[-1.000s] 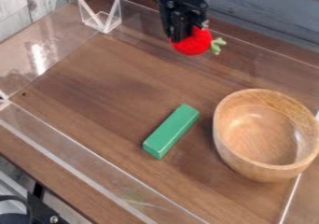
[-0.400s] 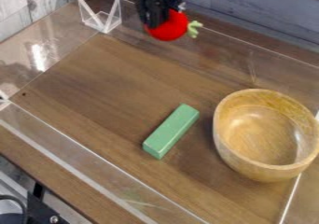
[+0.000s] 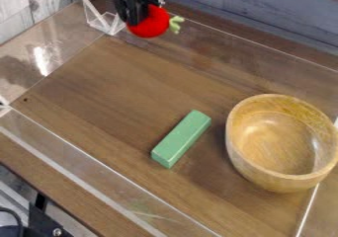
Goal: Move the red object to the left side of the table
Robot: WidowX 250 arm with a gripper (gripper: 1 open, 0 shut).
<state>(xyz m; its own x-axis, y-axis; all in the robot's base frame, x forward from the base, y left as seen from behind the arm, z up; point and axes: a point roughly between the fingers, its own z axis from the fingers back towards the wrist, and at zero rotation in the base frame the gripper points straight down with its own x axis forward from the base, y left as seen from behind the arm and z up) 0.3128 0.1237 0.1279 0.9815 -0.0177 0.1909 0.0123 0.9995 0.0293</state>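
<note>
The red object (image 3: pixel 154 24) is a small round red toy fruit with a green tip, hanging above the far left part of the dark wood table (image 3: pixel 119 93). My black gripper (image 3: pixel 138 14) comes down from the top edge and is shut on the red object, its fingers covering the fruit's upper left side. The fruit is lifted clear of the tabletop, near the back acrylic wall.
A green rectangular block (image 3: pixel 181 138) lies diagonally in the middle of the table. A wooden bowl (image 3: pixel 283 141) stands at the right. Low clear acrylic walls edge the table, with a clear folded piece (image 3: pixel 101 17) at the back left corner next to the gripper.
The gripper has carried the red object leftward along the back of the table, from near the middle toward the back left corner. Block and bowl have not moved.
</note>
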